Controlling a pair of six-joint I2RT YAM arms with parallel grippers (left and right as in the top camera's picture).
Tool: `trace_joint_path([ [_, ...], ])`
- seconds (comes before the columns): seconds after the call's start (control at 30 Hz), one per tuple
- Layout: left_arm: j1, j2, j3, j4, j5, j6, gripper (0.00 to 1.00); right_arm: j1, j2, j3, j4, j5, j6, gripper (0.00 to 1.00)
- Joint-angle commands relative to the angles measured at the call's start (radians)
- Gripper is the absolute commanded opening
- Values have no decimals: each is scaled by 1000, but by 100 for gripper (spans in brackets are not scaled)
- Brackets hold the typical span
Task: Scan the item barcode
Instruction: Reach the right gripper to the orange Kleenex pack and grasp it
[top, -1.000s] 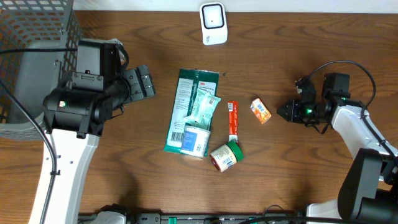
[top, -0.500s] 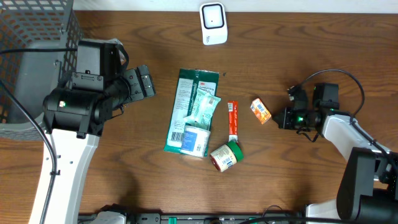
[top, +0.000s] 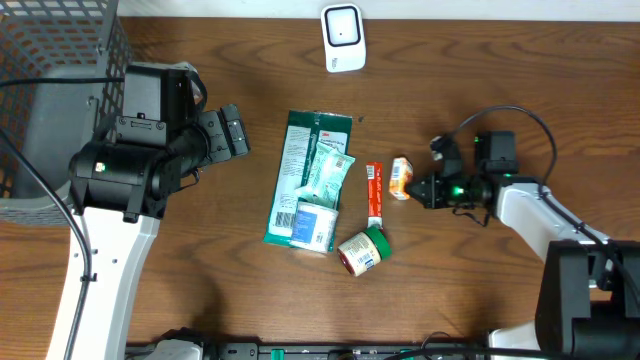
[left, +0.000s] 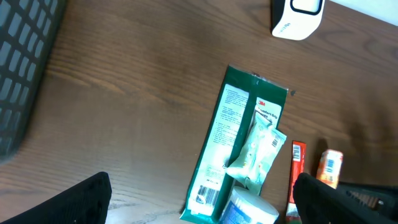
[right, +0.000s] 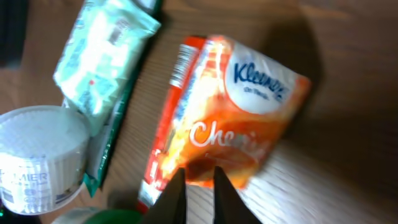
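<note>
Kleenex pack (top: 401, 178) lies just beside the red sachet (top: 374, 192), well apart from the white scanner (top: 343, 38), with your right gripper (right: 198, 186) narrowed at its near edge, probably to pinch and lift it, though a hold isn't clear, while your left gripper (top: 228, 132) hangs wide open.

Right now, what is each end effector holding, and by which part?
Left end effector: nothing. Right end effector touches the orange plastic Kleenex tissue pack at its edge; grip unclear.
</note>
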Motion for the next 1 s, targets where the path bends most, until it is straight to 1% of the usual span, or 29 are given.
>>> trace_joint_path([
  [0.0,3,-1,6,0,-6,13,94,49,3,-5,60,-27,9,15],
  [0.03,3,-1,6,0,-6,13,94,53,3,-5,82,-25,25,15],
  [0.13,3,-1,6,0,-6,13,94,48,3,-5,169,6,167,14],
  [0.2,3,-1,6,0,-6,13,94,40,3,-4,195,19,238,16],
  [0.23,3,-1,6,0,-6,13,94,36,3,-4,198,27,260,18],
  [0.27,3,-1,6,0,-6,13,94,34,3,-5,197,48,286,25],
  [0.33,3,-1,6,0,-6,13,94,36,3,-5,180,99,326,34],
  [0.37,3,-1,6,0,-6,13,94,40,3,-5,168,132,343,42],
  [0.4,3,-1,6,0,-6,13,94,46,3,-5,155,166,357,45],
  [0.53,3,-1,6,0,-6,13,94,90,4,-6,101,299,404,47],
  [0.6,3,-1,6,0,-6,13,94,114,4,-7,100,324,405,45],
  [0.63,3,-1,6,0,-6,13,94,124,4,-8,100,341,416,43],
  [0.7,3,-1,6,0,-6,13,94,141,4,-14,100,390,450,42],
  [0.77,3,-1,6,0,-6,13,94,151,4,-25,114,431,479,42],
  [0.87,3,-1,6,0,-6,13,94,160,4,-50,162,436,487,42],
  [0.97,3,-1,6,0,-6,13,94,160,4,-75,210,437,497,46],
])
